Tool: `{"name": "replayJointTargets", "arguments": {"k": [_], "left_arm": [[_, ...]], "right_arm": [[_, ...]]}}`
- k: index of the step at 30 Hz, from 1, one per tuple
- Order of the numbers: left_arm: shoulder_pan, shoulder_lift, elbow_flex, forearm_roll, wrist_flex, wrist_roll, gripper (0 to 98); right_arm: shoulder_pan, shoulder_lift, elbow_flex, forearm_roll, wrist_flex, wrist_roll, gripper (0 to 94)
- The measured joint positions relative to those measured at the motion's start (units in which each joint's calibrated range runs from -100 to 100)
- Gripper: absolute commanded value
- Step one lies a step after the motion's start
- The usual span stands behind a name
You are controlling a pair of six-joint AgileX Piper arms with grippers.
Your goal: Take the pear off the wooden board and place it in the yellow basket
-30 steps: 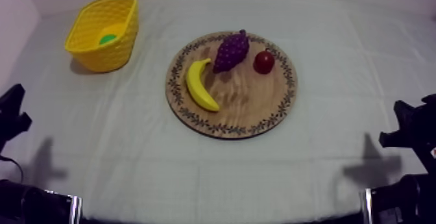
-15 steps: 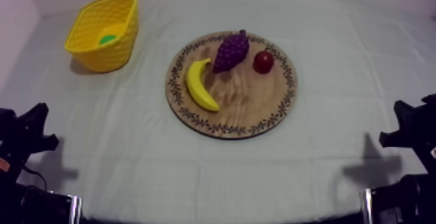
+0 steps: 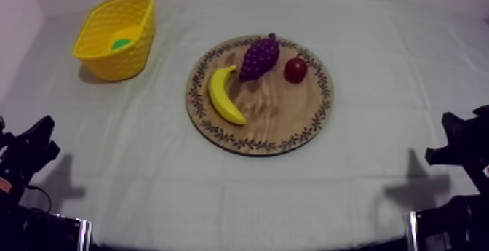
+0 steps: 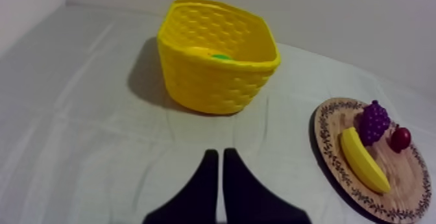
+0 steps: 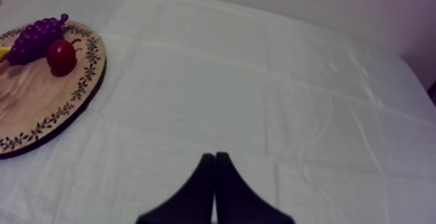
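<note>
A green pear [image 3: 121,44] lies inside the yellow basket [image 3: 138,50] at the far left of the table, and its green top peeks over the rim [image 4: 221,56] in the left wrist view. The round wooden board [image 3: 276,112] in the middle carries a banana [image 3: 224,95], a bunch of grapes [image 3: 260,56] and a small red fruit [image 3: 295,69]. My left gripper [image 3: 44,132] sits low at the left edge, its fingers together as a wedge [image 4: 217,155], pointing toward the basket. My right gripper [image 3: 455,136] rests low at the right edge, shut on nothing [image 5: 214,156].
Wide bare cloth lies between each gripper and the board. In the left wrist view the basket [image 4: 214,77] stands ahead, with the board [image 4: 415,174] off to one side. The board's rim [image 5: 84,77] is beside the right gripper's line of sight.
My left gripper has shifted down and slightly inward along the left edge. The right arm and all fruit are unmoved.
</note>
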Motion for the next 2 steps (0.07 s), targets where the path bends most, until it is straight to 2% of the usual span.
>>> {"name": "replayJointTargets", "arguments": {"k": [2], "left_arm": [[0.00, 0.00, 0.00, 0.00, 0.00, -0.04, 0.1]], "right_arm": [[0.00, 0.00, 0.00, 0.00, 0.00, 0.00, 0.3]]}}
